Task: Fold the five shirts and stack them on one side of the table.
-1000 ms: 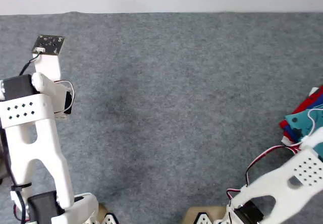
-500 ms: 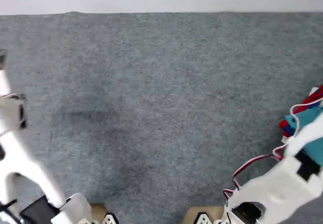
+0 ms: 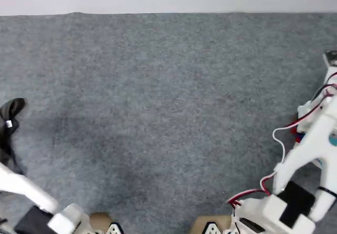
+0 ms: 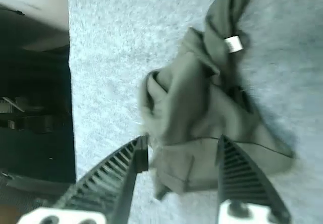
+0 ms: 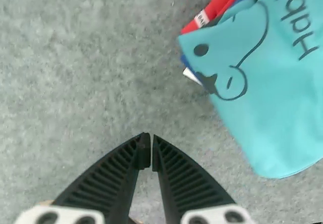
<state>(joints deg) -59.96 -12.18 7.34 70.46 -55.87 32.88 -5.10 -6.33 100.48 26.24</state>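
A crumpled dark olive shirt (image 4: 202, 118) with a small white tag lies on the grey felt near the table's left edge; a corner of that dark shirt (image 3: 10, 119) shows in the high view. My left gripper (image 4: 184, 146) hangs open just over it, one finger on each side of the bunched cloth. At the right edge, a folded teal shirt (image 5: 262, 82) with a cartoon print tops a stack with red and blue shirts under it. My right gripper (image 5: 151, 151) is shut, empty, over bare felt beside that stack. The right arm (image 3: 316, 149) covers most of the stack from above.
The grey felt mat (image 3: 168, 97) covers the whole table. A white wall runs along the far edge. In the left wrist view the table's edge (image 4: 68, 82) drops off into a dark space close to the olive shirt.
The left arm has swung out to the table's left edge, uncovering the dark shirt there. The right arm has lifted and turned upright in front of the folded stack.
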